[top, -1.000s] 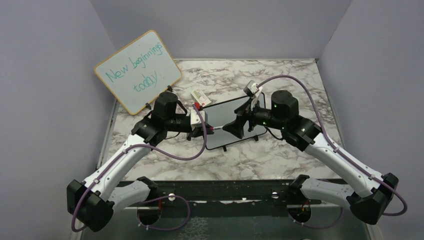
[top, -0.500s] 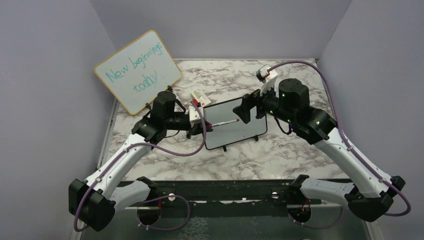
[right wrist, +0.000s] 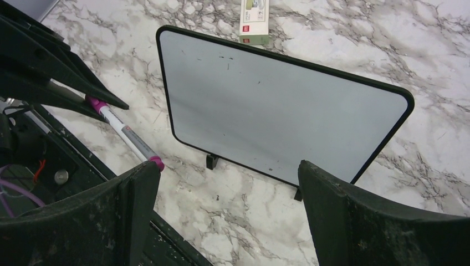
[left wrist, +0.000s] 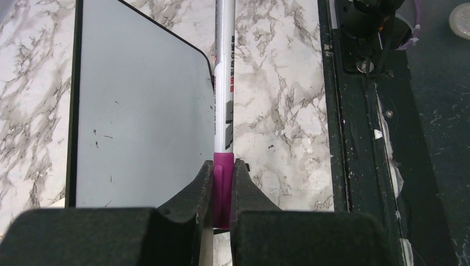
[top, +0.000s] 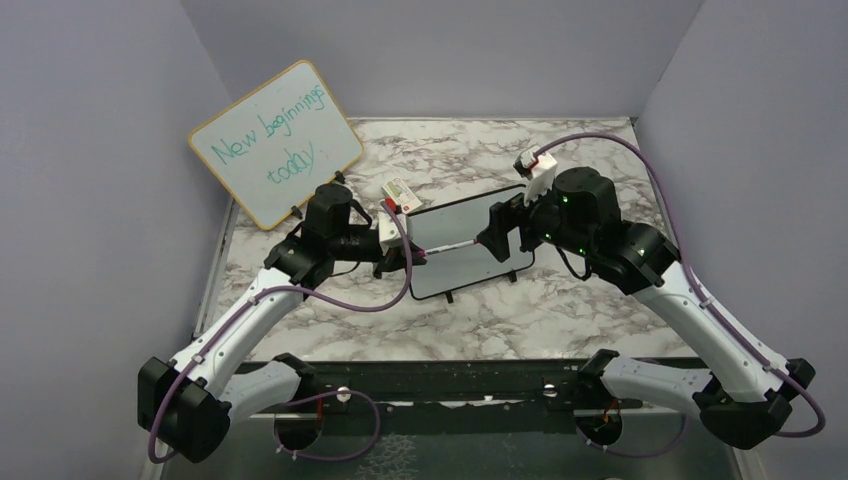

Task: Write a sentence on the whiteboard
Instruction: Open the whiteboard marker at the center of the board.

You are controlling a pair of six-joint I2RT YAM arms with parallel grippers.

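Beside the whiteboard (right wrist: 277, 105), the left gripper (left wrist: 223, 166) clamps a marker (left wrist: 224, 83); the right gripper (right wrist: 227, 166) faces the whiteboard, fingers apart. Left wrist view cuts off the marker's far end.

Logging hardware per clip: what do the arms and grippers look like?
The left arm and right arm have white link shells, black joint housings and a looping purple cable each. Small green lights dot the right arm. The left gripper and right gripper are matte black with wedge-shaped fingers.
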